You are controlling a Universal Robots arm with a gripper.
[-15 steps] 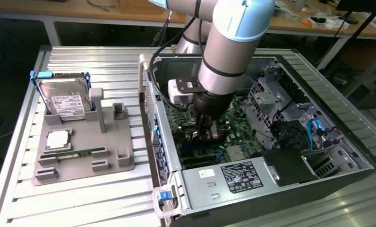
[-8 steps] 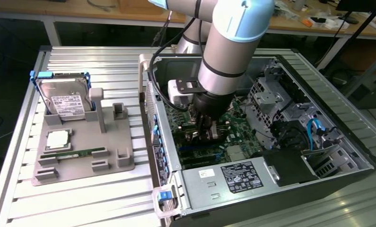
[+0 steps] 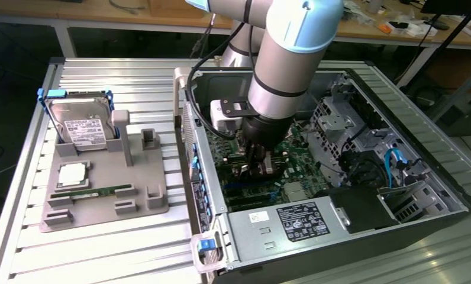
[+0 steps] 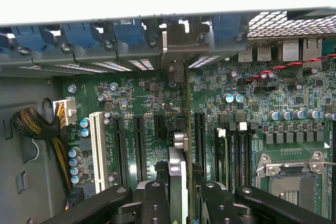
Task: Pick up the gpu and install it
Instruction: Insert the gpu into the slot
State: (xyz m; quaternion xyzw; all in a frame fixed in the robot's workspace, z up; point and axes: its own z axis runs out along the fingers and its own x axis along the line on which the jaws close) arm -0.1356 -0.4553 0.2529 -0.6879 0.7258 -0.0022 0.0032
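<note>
The hand [image 4: 177, 195] is gripping the gpu [image 4: 177, 169] edge-on, its fingers [image 4: 152, 198] pressing on either face of the card. The gpu is standing upright over the motherboard [image 4: 262, 93], between the motherboard's long black slots [image 4: 139, 140], possibly sitting in one; its far end is lying at the motherboard's ported edge

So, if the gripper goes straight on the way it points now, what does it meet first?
The gripper points down at the motherboard, shut on the gpu. The card's far edge would likely meet the black expansion slots first; which slot, I cannot tell.
</note>
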